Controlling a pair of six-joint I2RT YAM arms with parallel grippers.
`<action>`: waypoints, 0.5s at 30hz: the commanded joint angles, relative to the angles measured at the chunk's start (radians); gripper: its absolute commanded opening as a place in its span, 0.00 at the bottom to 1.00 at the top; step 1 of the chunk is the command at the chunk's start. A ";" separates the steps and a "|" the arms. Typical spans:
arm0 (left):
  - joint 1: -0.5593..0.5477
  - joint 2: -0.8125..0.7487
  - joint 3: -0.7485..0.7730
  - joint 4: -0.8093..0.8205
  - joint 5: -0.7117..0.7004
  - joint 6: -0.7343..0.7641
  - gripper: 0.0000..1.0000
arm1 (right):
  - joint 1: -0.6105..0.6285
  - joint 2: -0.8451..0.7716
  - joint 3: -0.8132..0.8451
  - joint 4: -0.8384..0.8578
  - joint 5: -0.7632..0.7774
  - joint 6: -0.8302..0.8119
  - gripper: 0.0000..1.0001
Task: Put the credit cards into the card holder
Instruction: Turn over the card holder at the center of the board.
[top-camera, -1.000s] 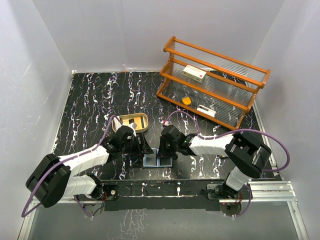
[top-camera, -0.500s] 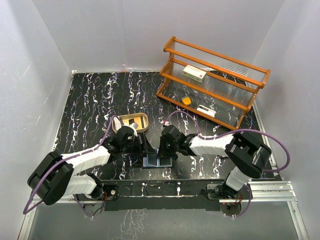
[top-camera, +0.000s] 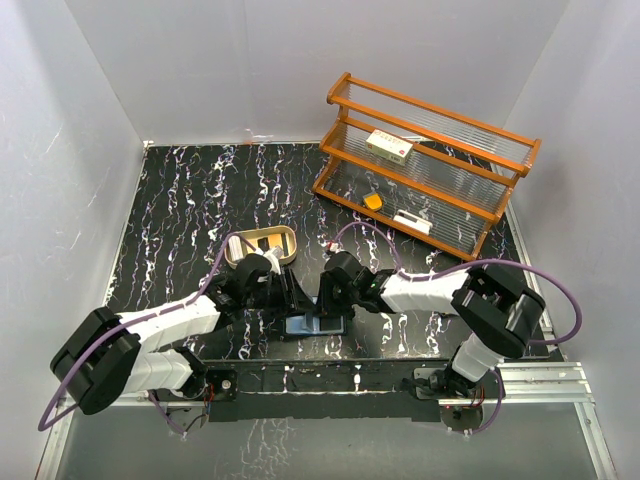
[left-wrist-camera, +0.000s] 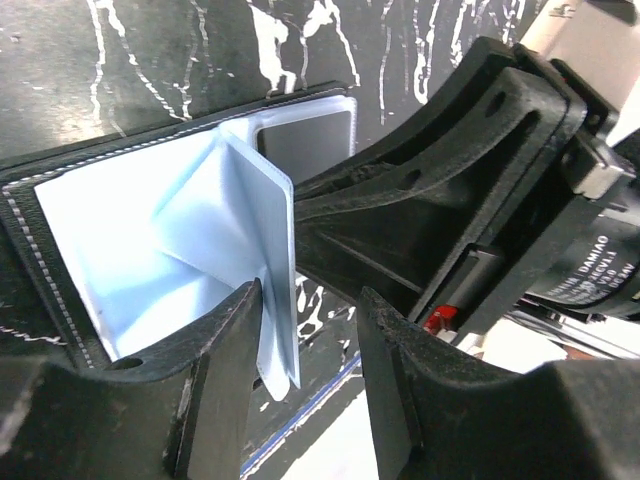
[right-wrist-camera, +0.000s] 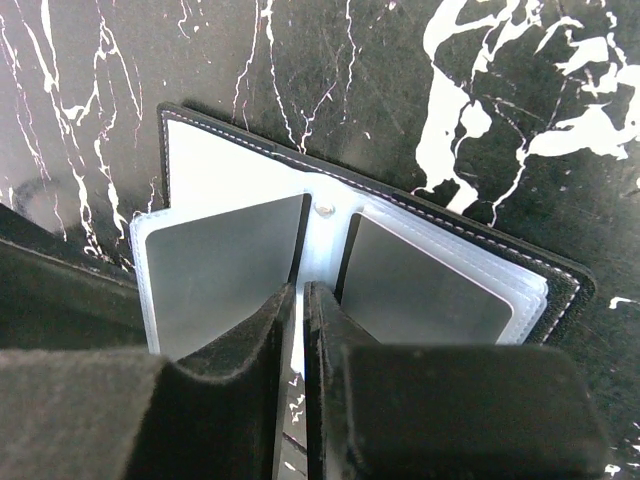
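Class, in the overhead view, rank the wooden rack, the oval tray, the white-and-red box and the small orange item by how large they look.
1. wooden rack, clearly largest
2. oval tray
3. white-and-red box
4. orange item, smallest
The box and the orange item sit farther back, so their true sizes may differ.

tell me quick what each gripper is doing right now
left gripper: open, a pale leaf of the card holder stands loose between its fingers.
right gripper: shut on the card holder, pinching its middle fold.
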 joint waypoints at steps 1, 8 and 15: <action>-0.020 -0.007 0.025 0.082 0.072 -0.047 0.40 | 0.006 -0.010 -0.042 0.016 0.052 -0.030 0.12; -0.040 0.004 0.012 0.178 0.084 -0.106 0.48 | 0.007 -0.054 -0.105 0.120 0.094 -0.086 0.16; -0.049 0.065 -0.001 0.248 0.086 -0.130 0.50 | 0.006 -0.108 -0.190 0.268 0.128 -0.118 0.17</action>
